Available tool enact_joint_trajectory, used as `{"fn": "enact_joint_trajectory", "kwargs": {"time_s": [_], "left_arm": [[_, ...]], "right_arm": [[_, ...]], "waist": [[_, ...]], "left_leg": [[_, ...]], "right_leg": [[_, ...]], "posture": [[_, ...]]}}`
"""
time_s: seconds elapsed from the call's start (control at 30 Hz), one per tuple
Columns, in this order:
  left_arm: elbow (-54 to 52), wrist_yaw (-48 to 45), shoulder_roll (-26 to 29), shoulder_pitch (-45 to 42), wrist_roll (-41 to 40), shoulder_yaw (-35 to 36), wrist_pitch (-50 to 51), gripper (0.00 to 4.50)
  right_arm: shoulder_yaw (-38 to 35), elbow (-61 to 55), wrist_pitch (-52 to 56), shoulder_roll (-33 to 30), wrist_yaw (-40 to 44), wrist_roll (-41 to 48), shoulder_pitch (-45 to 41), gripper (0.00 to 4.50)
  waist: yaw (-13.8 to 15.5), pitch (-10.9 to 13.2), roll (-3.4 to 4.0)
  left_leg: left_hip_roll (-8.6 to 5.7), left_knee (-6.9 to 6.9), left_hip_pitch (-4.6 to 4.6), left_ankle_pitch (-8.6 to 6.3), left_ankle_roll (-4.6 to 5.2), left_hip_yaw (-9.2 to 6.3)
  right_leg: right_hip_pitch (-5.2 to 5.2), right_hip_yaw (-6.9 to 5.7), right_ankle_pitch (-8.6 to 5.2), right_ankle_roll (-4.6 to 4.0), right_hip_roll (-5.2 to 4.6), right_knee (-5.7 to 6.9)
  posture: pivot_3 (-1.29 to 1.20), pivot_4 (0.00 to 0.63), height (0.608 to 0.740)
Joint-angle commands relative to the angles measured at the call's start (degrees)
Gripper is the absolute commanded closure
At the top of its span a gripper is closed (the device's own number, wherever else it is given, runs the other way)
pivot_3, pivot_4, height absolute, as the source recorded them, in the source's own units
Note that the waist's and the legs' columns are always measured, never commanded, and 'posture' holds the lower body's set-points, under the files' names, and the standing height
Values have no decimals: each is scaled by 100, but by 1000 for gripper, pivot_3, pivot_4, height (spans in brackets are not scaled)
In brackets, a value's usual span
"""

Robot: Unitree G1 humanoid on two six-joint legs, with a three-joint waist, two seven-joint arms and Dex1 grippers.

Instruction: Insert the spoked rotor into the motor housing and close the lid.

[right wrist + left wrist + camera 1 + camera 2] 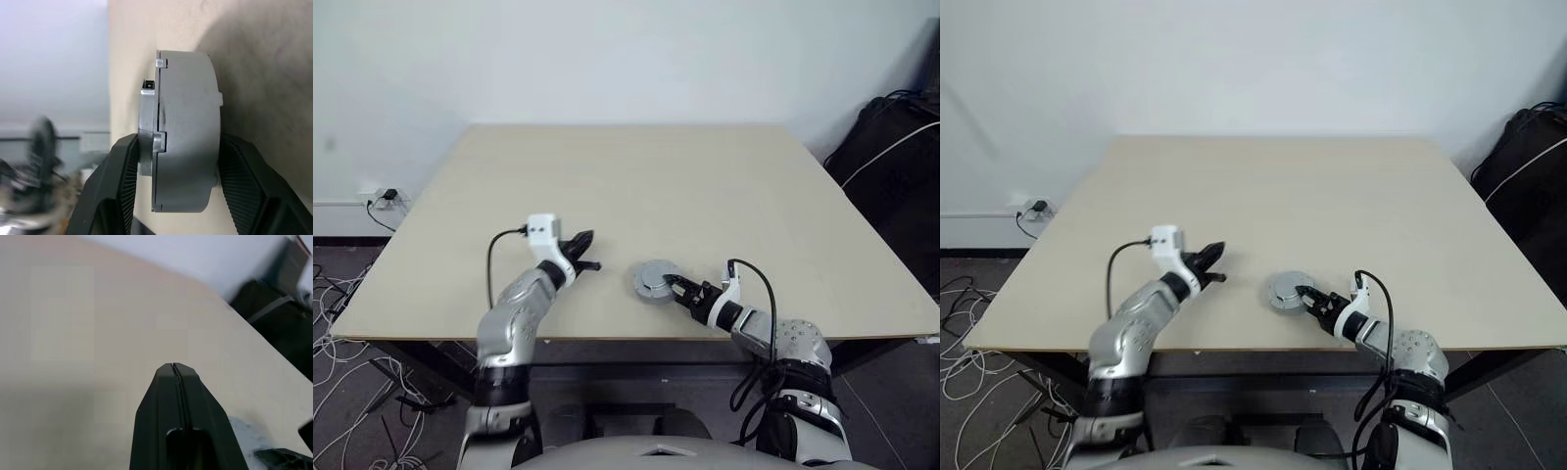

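A round silver-grey assembly, the lid (655,279) sitting closed on the motor housing (188,132), lies near the table's front edge, right of centre. The lid's raised centre (146,127) faces away from the table. My right gripper (674,286) comes from the front right and is shut on this assembly, one finger (122,171) on the lid face and the other finger (239,176) on the underside. The spoked rotor is hidden. My left gripper (589,252) hovers shut with nothing in it, a short way left of the housing; its fingers (174,382) are pressed together.
The beige table (705,186) stretches wide and bare behind both grippers. A black bag (891,137) stands off the table's right side. Cables lie on the floor to the left.
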Motion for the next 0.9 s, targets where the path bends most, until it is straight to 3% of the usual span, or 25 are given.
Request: {"fn": "enact_joint_trajectory", "kwargs": {"time_s": [0.03,0.33,0.37,0.43,0.83,0.9], "left_arm": [[-745,-224,-218,608,-604,161,-486,4500],[-1215,-470,-401,1959,-1591,-93,-685,4500],[-1221,-482,-442,2015,-1771,-88,-698,4329],[-1262,-611,-560,2172,-2398,-98,-608,3916],[-799,139,-1011,2527,-5104,-293,-469,27],[-719,186,-1006,2515,-5369,-334,-503,27]], "right_arm": [[-75,-261,256,178,311,606,-65,2383],[-16,-317,406,603,82,967,-520,2386],[9,-311,388,643,37,940,-588,2386],[148,-260,321,693,-34,814,-782,2386],[275,-364,570,656,-308,935,-1153,2386],[255,-534,735,686,-426,1016,-1119,2386]], "waist": [[6,4,-1],[40,14,9],[42,14,8],[39,17,11],[28,25,9],[25,25,10]], "left_leg": [[0,0,-13,0,0,2],[-2,9,-63,-1,1,7],[-2,9,-63,-1,1,7],[0,7,-64,-1,1,7],[0,13,-68,0,3,9],[0,13,-68,0,3,10]], "right_leg": [[-15,3,0,0,0,0],[-67,-1,6,-10,-7,1],[-67,-3,6,-10,-7,0],[-70,-6,6,-10,-6,0],[-69,-10,5,-12,1,-1],[-69,-10,5,-12,4,0]], "posture": [[0,0,740],[0,0,740],[0,0,740],[0,0,740],[0,0,740],[0,0,740]]}}
